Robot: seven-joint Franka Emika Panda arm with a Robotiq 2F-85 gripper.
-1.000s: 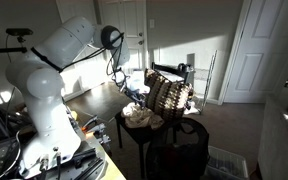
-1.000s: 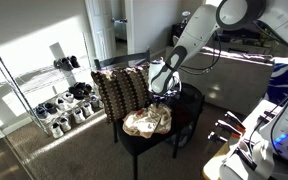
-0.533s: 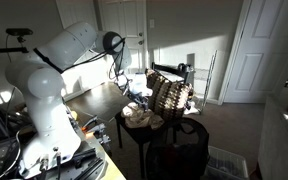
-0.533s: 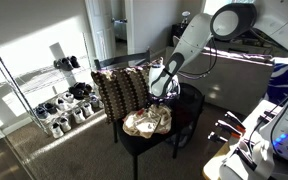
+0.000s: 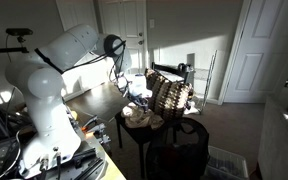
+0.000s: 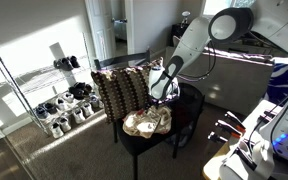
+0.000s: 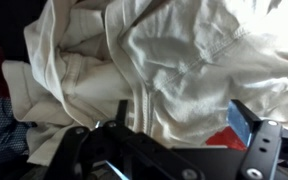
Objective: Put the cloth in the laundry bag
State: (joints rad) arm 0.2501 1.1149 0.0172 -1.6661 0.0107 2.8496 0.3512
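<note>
Hovering close over a crumpled cream cloth (image 7: 174,60), the gripper (image 7: 182,112) has its fingers spread apart and holds nothing. In an exterior view the cloth lies heaped on a dark seat (image 6: 189,106), just in front of the upright patterned cushion (image 6: 121,90). This looks like the approach to grasp: the next move probably calls for lowering, pinching a thick fold, then lifting it.
</note>
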